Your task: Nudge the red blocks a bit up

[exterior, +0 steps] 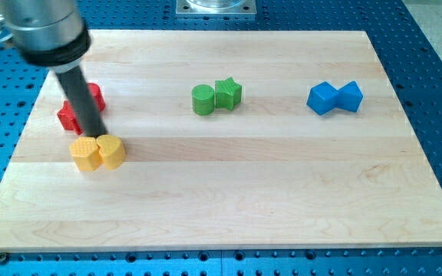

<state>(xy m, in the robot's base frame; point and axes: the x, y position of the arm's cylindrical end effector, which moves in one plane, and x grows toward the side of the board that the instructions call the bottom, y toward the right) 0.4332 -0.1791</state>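
Two red blocks lie at the view's left, partly hidden behind my rod: one point(95, 95) shows to the rod's right, the other point(67, 116) to its left and lower. Their shapes are hard to make out. My tip point(93, 134) sits just below the red blocks, right at the top edge of the two yellow blocks, a hexagon-like one point(86, 153) and a heart-like one point(111, 150). Whether the tip touches the red blocks cannot be told.
A green cylinder point(203, 100) and a green star point(228, 93) sit together at the top centre. Two blue blocks point(322, 98) point(351, 96) sit together at the top right. The wooden board point(229, 207) lies on a blue perforated table.
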